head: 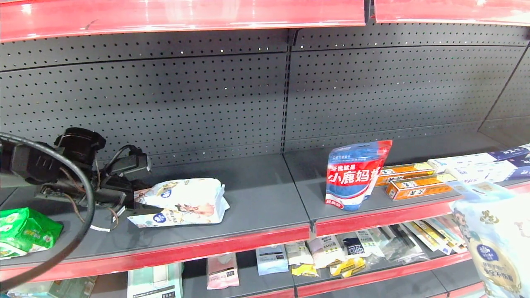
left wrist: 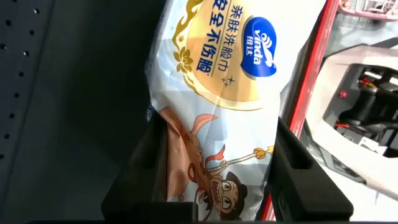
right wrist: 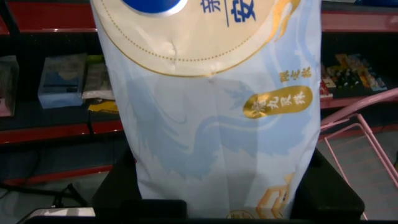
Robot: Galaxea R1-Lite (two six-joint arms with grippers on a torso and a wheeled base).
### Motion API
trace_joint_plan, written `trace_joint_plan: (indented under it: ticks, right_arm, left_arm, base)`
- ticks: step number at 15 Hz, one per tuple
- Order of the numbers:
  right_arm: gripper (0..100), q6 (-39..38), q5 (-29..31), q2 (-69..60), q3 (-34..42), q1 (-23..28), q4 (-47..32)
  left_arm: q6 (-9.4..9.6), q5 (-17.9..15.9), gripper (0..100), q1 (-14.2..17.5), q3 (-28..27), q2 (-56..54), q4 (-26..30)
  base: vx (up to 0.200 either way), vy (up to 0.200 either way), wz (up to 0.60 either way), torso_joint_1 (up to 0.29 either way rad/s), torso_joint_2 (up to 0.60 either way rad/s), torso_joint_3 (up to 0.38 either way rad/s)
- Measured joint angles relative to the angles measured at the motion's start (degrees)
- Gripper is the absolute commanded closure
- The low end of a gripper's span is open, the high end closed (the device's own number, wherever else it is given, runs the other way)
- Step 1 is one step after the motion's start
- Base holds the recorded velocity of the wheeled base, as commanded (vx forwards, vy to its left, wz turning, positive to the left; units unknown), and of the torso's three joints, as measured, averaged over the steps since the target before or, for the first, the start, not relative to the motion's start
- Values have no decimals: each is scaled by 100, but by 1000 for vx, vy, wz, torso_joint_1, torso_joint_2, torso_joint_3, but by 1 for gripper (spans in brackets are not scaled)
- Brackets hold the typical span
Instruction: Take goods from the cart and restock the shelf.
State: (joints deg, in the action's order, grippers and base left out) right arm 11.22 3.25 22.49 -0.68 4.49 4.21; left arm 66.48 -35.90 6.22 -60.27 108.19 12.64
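Even overhead light, glare along red shelf edge [head: 182, 16]

White pack [left wrist: 217, 68] clamped in left gripper [left wrist: 221, 124]: blue oval logo and dark blue characters just beyond the tips. Second pack [right wrist: 211, 112] in right gripper [right wrist: 224, 168]: gold label with characters. Standing pouch [head: 354, 176], well apart from both: white characters on a red band.
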Motion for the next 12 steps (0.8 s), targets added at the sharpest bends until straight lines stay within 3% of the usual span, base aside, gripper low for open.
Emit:
trace_joint_plan:
  ticks: [3,12]
  right_arm:
    - [100,2,-2,-1,-17,0,0]
    - [100,2,0,20,-122,0,-5]
  left_arm:
    - [55,123,100,0,211,-113,-4]
    - [-78,312,100,74,716,-378,-27]
  base:
    - [0,0,0,0,0,0]
    - [0,0,0,0,0,0]
